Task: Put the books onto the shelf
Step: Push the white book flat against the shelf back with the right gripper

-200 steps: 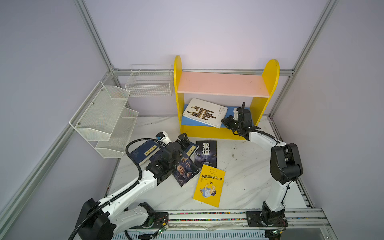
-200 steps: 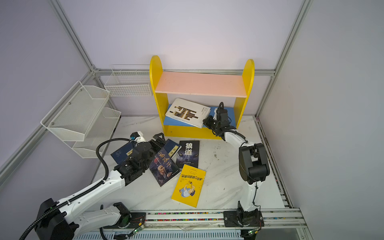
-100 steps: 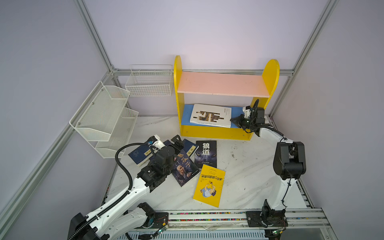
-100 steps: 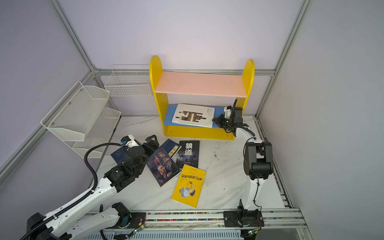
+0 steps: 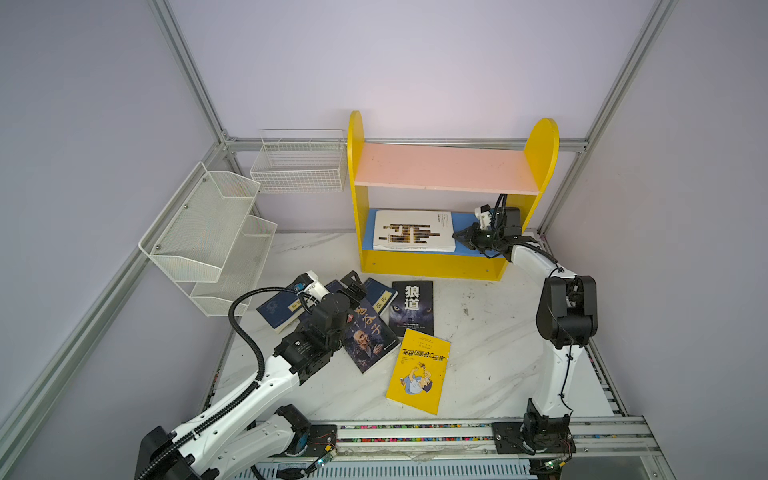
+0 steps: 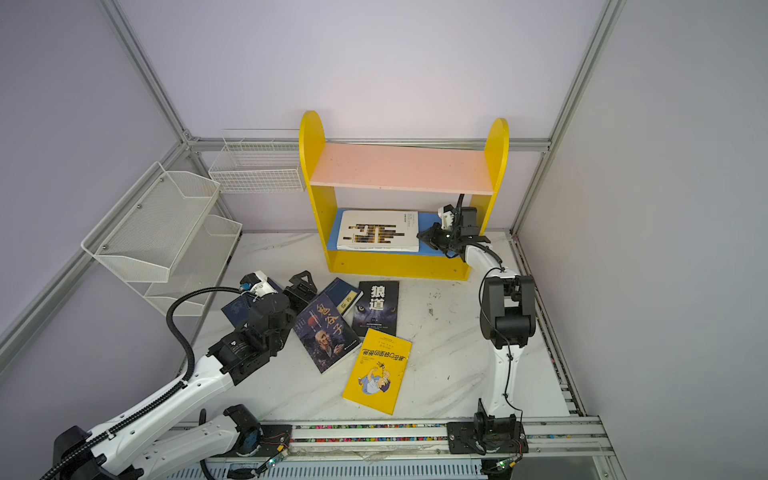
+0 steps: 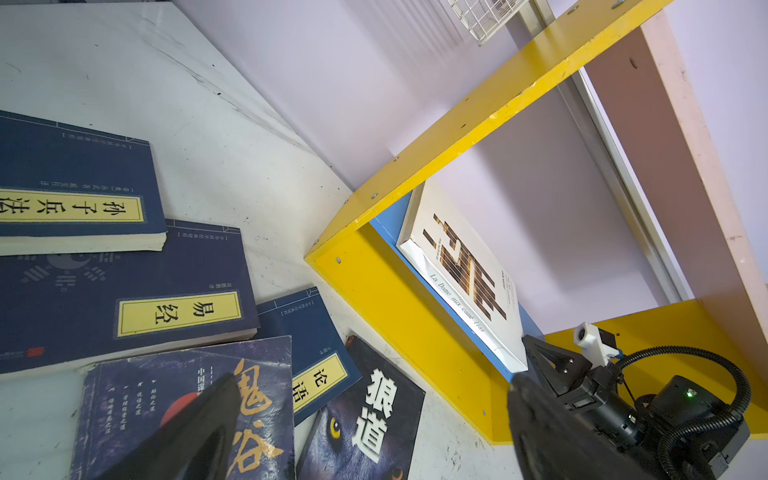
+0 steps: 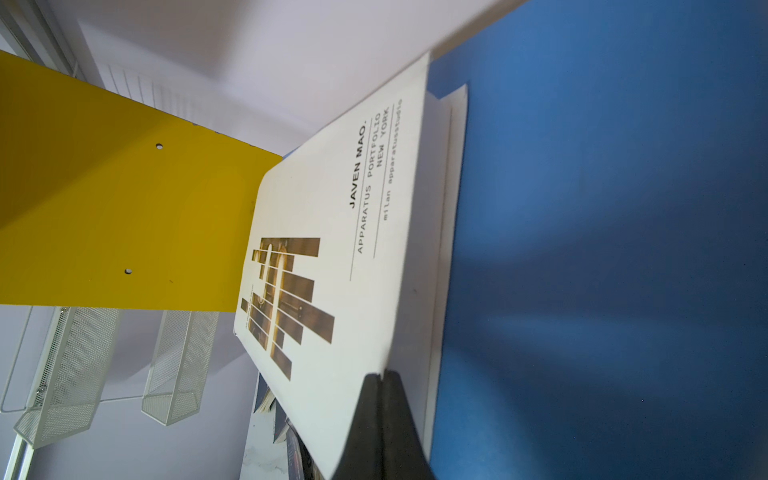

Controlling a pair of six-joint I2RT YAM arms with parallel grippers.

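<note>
A white book [image 5: 411,230] lies flat on the blue lower board [image 8: 602,249] of the yellow shelf [image 5: 432,266]. My right gripper [image 5: 459,237] is shut on its cover edge [image 8: 382,376]. On the table lie three navy books [image 7: 75,183] [image 7: 124,299] [image 7: 307,332], a portrait book [image 5: 368,336], a wolf-eyes book [image 5: 412,307] and a yellow cartoon book [image 5: 419,371]. Over the navy and portrait books hovers my left gripper [image 5: 353,286], open and holding nothing [image 7: 374,380].
A white mesh tiered rack [image 5: 212,237] hangs on the left wall. A wire basket [image 5: 299,162] sits beside the shelf's left panel. The pink upper board [image 5: 444,168] is bare. The arm rail [image 5: 415,432] runs along the table's front edge.
The right gripper carried the tilted white book further into the shelf and laid it flat on the blue board. The left arm drew back a little and its jaws spread wider.
</note>
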